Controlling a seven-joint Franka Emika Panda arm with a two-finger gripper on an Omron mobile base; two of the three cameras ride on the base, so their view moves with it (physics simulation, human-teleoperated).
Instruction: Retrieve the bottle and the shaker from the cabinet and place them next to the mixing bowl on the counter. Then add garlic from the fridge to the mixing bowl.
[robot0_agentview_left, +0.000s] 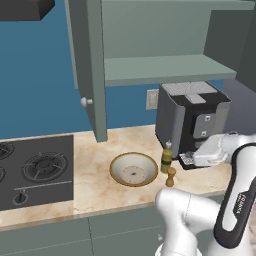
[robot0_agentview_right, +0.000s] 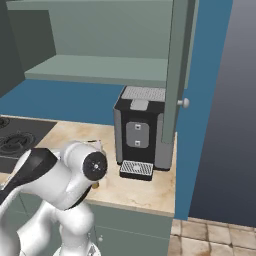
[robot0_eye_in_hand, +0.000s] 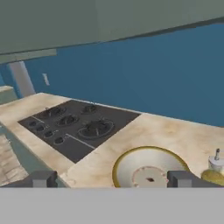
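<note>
Bottle (robot0_agentview_left: 166, 159) and shaker (robot0_agentview_left: 171, 177) already beside bowl (robot0_agentview_left: 134, 169) on worktop (robot0_agentview_left: 95, 170). Fingers (robot0_eye_in_hand: 39, 178) wide open, empty. Next: back away cleanly, head for garlic.

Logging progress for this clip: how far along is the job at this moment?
Done: the bottle and the shaker stand on the counter right beside the mixing bowl, and the open cabinet shelf is bare. In hand: nothing; the claw is open, hovering off to the side of the bowl. Left: the garlic step; the bowl looks empty.
</note>
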